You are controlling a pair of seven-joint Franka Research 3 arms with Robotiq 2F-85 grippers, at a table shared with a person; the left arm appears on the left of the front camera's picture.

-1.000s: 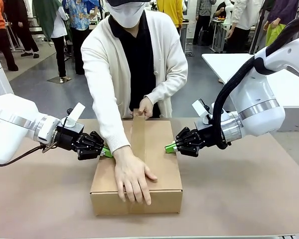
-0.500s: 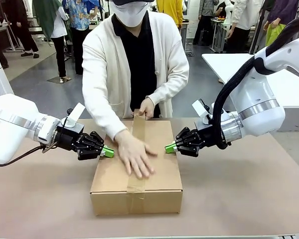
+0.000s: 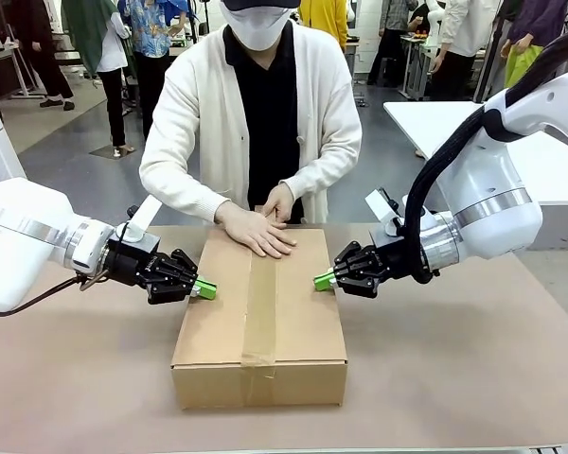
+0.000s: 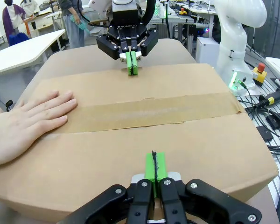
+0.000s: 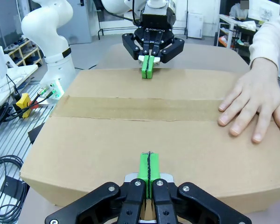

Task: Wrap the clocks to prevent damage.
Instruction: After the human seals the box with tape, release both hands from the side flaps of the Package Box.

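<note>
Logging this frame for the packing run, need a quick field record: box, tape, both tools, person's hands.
box: cardboard box on the table, flaps shut
tape: brown tape strip along the middle seam, over the near edge
left tool: shut, pads pressed on the box's left edge
right tool: shut, pads pressed on the box's right edge
person's hands: one hand flat on the tape at the far end, other hand at the far edge

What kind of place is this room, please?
Probably a robot lab or workshop: another white robot arm stands on a nearby bench, cables lie beside the table, and more white work tables and people stand behind.
</note>
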